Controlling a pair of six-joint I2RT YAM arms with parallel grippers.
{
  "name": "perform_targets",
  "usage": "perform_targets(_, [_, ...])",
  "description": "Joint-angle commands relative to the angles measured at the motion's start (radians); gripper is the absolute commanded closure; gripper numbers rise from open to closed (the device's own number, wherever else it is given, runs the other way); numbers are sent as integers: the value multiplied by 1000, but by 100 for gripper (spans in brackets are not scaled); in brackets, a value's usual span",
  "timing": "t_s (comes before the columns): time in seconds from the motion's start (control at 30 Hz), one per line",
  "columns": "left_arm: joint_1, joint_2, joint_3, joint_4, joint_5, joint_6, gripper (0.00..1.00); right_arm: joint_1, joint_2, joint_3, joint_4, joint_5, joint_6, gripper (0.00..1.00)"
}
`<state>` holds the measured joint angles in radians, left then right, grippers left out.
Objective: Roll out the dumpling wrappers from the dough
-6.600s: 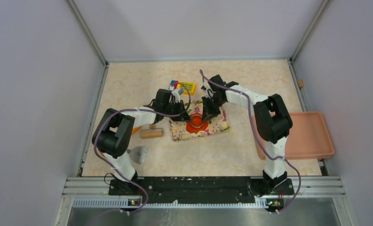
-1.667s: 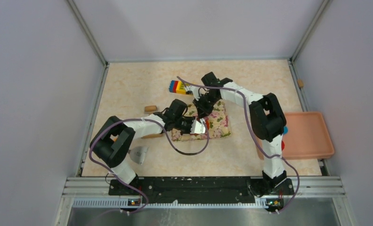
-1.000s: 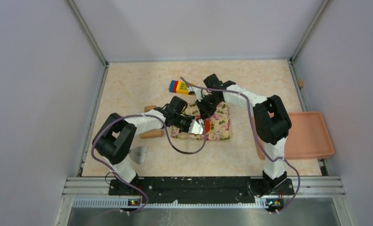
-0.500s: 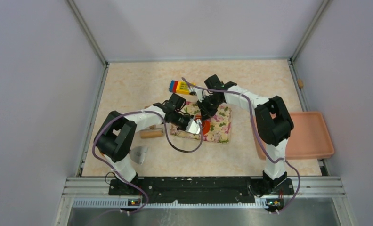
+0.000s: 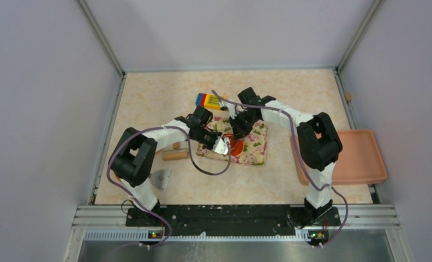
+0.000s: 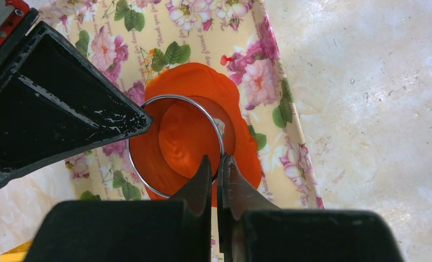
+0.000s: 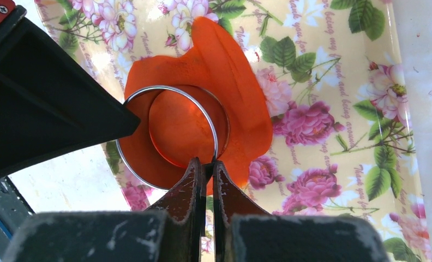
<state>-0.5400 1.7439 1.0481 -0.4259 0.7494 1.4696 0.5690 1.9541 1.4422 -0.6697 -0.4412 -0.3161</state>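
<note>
The dough [image 6: 233,117] is a flat red-orange patch on a floral board [image 7: 334,82]. A thin metal ring [image 6: 173,96] stands on the dough, and a round disc of dough [image 6: 186,136] shows inside it. My left gripper [image 6: 216,161] is shut on the ring's near rim. In the right wrist view the ring [image 7: 165,87] sits on the same dough [image 7: 235,71], with my right gripper [image 7: 204,162] shut on its rim. Each wrist view shows the other gripper's black finger touching the ring's left side. From above, both grippers [image 5: 223,144] [image 5: 237,134] meet over the board [image 5: 257,150].
A wooden rolling pin [image 5: 175,155] lies left of the board, with a metal scraper [image 5: 160,178] nearer the left arm's base. A coloured block [image 5: 209,101] sits behind the board. A pink tray [image 5: 361,158] is at the right edge.
The left wrist has shifted a little to the left and farther back, and more of the red dough shows beside the ring. Both grippers stay shut on the ring.
</note>
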Motion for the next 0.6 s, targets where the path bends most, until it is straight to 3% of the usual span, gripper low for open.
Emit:
perform_targets(0.0, [111,15,39,12,-242,0,100,2,-42,-73,-346,39,-31,100])
perform_targets(0.3, [66,-33,-10,-1,-178,-45,100,2,-16,-73,-300,56,-27,100])
perform_targets(0.57, [-25,-29,-76,68,-212,-104,100,2,15,-104,-228,87,-30,100])
